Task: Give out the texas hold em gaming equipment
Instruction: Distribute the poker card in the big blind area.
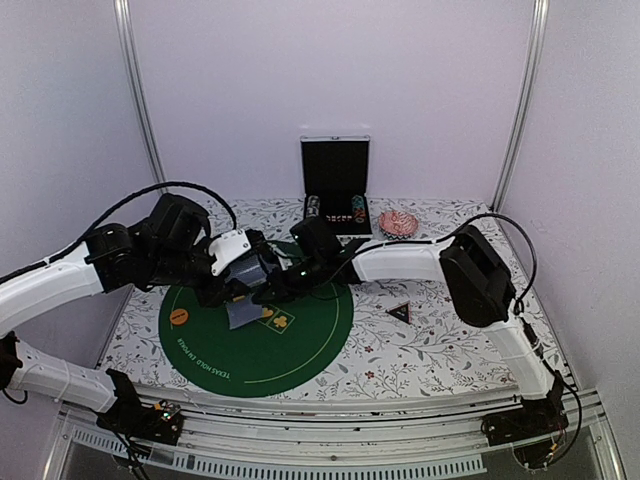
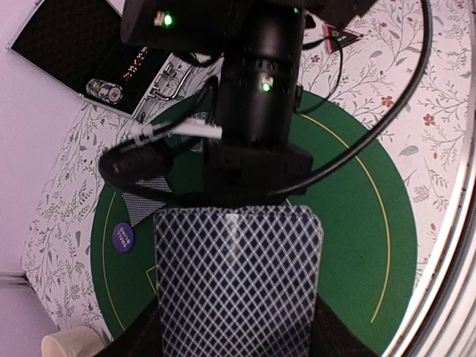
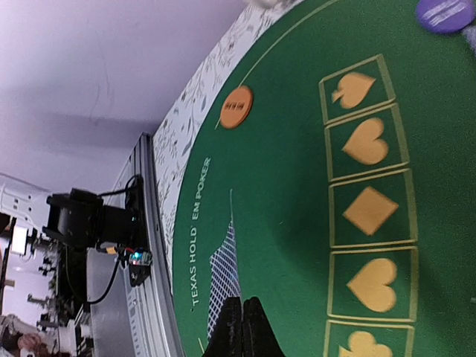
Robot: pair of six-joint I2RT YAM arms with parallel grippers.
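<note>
Left part open, right closed: left pincer (image 2: 236, 338) clamps the playing cards (image 2: 238, 268), right pincer (image 3: 242, 325) pinches their top edge.

Left arm (image 1: 60, 285) and right arm (image 1: 410, 262) meet over the green mat (image 1: 310, 340) at frame centre, playing cards (image 1: 240, 314) between them. Tabletop (image 1: 460, 345) at lower right lies open, save a black triangular marker (image 1: 400, 313). An open case (image 1: 336, 185) stands upper centre.

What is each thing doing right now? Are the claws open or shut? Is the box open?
Left claw: part open around the card deck.
Right claw: shut, pinching one card.
Case: open, lid standing up.
Orange disc: lying flat on the green mat.
Black triangle marker: flat on the tablecloth, off the mat.
</note>
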